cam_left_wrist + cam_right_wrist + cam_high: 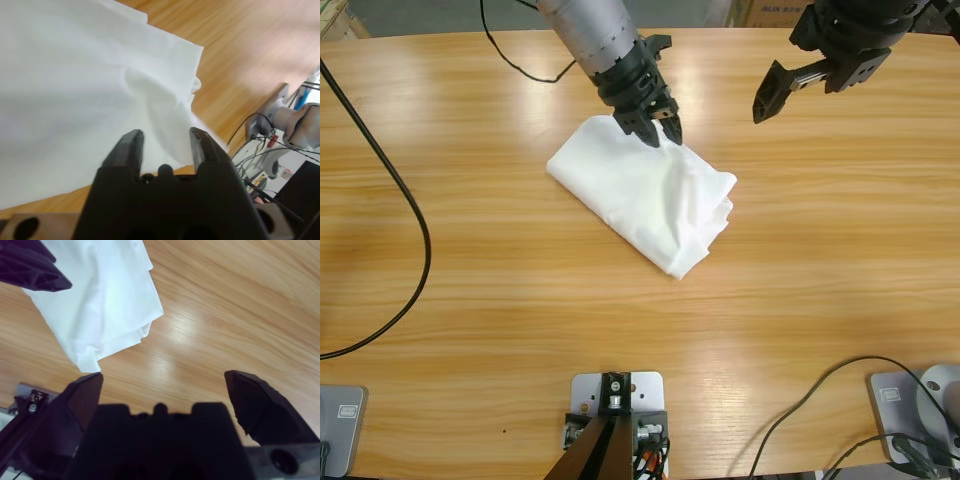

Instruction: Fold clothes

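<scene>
A white T-shirt (pixel 645 195), already folded into a compact, slightly rumpled rectangle, lies diagonally near the middle of the long wooden table (pixel 470 280). The left gripper (pixel 655 125) hangs over the bundle's upper corner, its two jaws a little apart; from the left wrist view the fabric bunches up just ahead of the jaws, but it is hard to tell whether they touch it or merely hover. The right gripper (pixel 790 90) is raised off to the side, well apart from the shirt, jaws spread wide and holding nothing. A black cable (pixel 405 200) curves across the table's left side.

The likely risk: if the left gripper closes and lifts from this corner alone, it could catch only the top layer and pull the stacked folds open, since the far edge already shows loose, uneven layers.
</scene>
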Action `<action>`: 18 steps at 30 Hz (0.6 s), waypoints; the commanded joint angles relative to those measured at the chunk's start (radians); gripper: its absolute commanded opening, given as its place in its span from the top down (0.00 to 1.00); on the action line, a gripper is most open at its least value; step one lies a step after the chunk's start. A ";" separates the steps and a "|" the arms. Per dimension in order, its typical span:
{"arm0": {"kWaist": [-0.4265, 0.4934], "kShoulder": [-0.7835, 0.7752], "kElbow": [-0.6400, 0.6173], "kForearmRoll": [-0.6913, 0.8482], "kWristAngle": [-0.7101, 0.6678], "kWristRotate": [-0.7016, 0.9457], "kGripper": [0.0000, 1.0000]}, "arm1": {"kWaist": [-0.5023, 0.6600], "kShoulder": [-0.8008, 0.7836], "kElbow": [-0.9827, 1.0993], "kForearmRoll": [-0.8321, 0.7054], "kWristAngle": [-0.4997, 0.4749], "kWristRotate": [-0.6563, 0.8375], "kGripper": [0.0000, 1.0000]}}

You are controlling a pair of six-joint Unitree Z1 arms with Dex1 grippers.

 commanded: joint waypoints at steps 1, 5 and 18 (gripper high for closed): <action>0.010 0.116 -0.097 0.094 0.020 0.035 0.00 | -0.015 -0.030 0.034 0.007 -0.008 -0.012 0.00; 0.050 0.097 -0.123 0.195 0.023 0.069 0.01 | 0.012 -0.037 0.054 -0.014 0.028 -0.028 0.00; 0.052 -0.148 -0.009 0.264 0.137 0.208 0.01 | 0.028 -0.241 0.401 -0.212 0.071 0.012 0.00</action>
